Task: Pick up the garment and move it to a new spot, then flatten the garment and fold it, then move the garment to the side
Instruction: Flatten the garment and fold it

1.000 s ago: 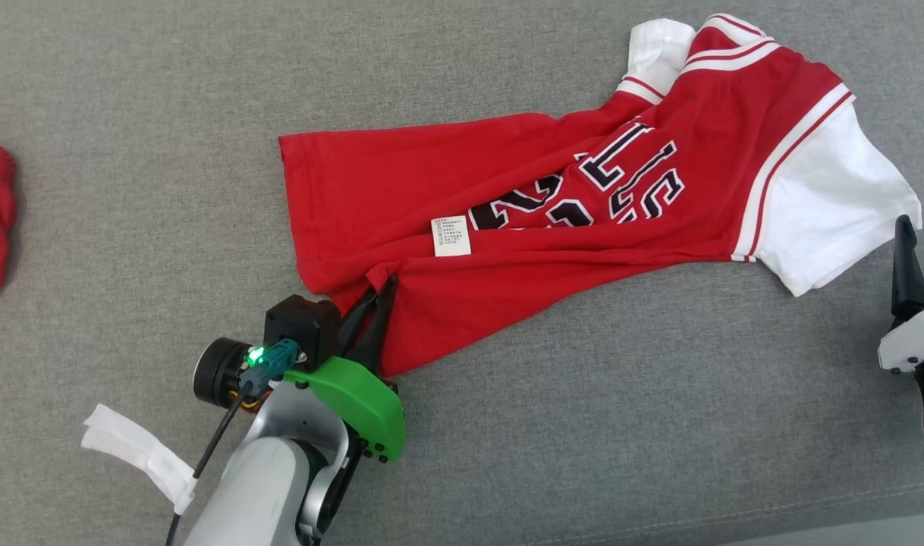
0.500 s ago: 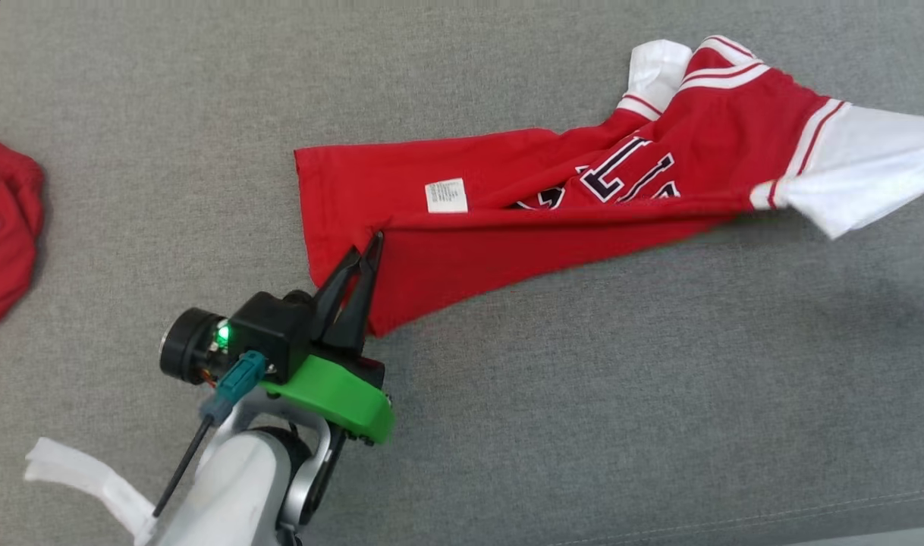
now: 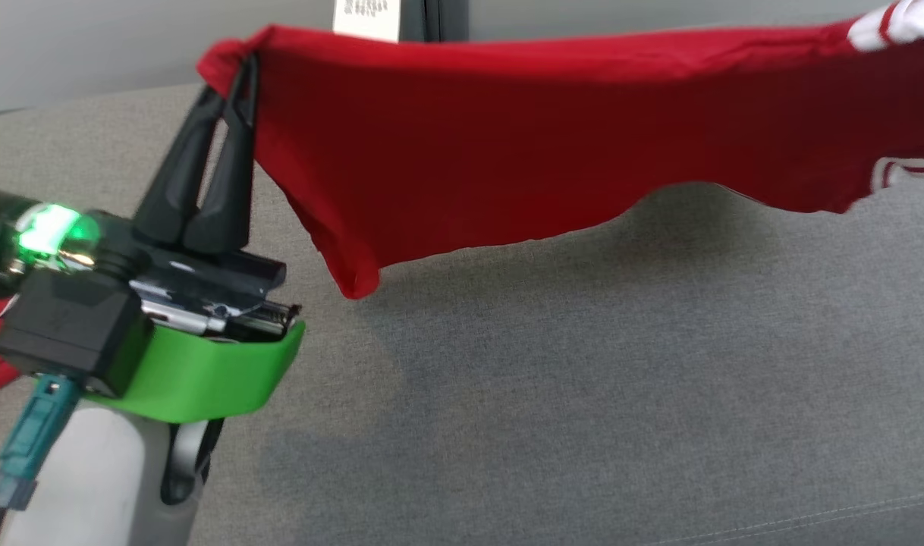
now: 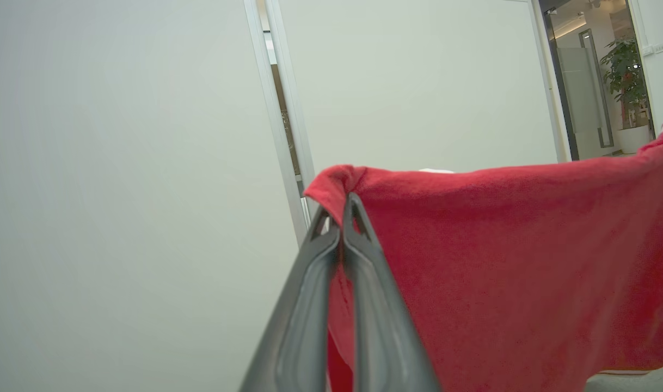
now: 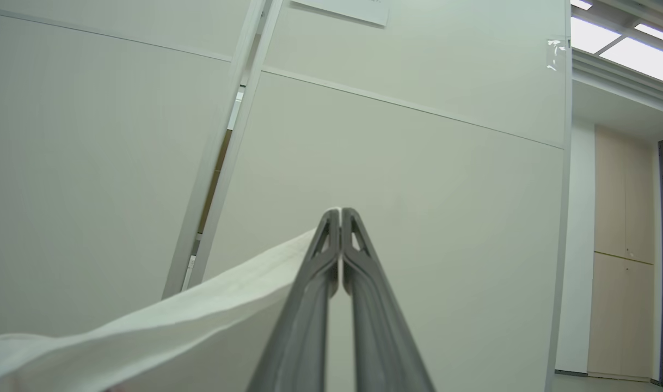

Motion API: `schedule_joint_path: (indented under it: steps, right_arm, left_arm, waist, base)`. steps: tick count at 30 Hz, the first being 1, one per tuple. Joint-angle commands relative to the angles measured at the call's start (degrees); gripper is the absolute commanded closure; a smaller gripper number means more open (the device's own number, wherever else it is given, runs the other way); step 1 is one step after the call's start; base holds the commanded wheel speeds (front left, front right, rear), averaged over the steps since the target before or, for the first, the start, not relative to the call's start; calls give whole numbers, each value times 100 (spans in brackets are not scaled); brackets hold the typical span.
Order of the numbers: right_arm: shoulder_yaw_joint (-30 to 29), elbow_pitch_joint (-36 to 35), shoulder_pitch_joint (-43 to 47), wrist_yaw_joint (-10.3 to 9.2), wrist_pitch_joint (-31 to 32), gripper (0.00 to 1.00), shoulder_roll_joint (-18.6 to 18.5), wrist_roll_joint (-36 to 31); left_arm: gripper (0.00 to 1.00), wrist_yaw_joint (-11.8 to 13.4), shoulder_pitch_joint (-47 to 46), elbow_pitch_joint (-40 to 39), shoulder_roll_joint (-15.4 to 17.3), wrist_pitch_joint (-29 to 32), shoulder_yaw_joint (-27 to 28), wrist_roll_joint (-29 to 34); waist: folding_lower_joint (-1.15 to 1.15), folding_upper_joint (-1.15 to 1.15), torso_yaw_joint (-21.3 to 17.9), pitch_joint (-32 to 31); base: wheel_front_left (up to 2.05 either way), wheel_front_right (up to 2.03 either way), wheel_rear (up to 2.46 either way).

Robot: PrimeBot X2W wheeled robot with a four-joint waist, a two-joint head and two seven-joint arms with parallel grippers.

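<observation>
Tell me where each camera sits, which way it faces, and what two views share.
Head view: on the robot's head, looking forward and down at the grey fabric surface; shows the left gripper shut on the lifted red garment.
Left wrist view: on the left wrist, looking along its shut fingers toward a pale wall and doorway.
Right wrist view: on the right wrist, facing a pale wall; the right gripper pinches the white sleeve.
Shared: head and left wrist views both show the left gripper's pinch.
</observation>
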Motion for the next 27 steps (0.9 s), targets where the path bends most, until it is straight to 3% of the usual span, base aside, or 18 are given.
schedule_joint_path:
  steps: [1, 6, 13, 19, 27]
  right_arm:
    - [-70, -167, -186, -8, 127, 100, -78, -9]
    - [-133, -401, -943, -8, 612, 100, -368, 150]
    - [313, 210, -1798, -8, 876, 100, -672, 495]
    - [1019, 1380, -2770, -8, 780, 100, -776, 764]
    - [2019, 3382, -4659, -8, 139, 100, -233, 740]
  left_arm:
    - [100, -44, -234, -102, 84, 33, 63, 15]
    - [100, -223, -1058, -358, 263, 203, 250, -3]
    - [100, -455, -1915, 176, 210, 531, 243, -322]
    - [100, -577, -2866, 1696, -136, 303, 254, -715]
    - [100, -552, -4486, 4541, -605, -924, 545, -907]
  waist:
    - [0, 0, 30, -241]
    - [0, 0, 81, -316]
    - [0, 0, 99, -69]
    - [0, 0, 157, 475]
    - [0, 0, 47, 756]
  base:
    - [0, 0, 0]
    - [0, 0, 0]
    - [0, 0, 0]
    - [0, 0, 0]
    - [0, 0, 0]
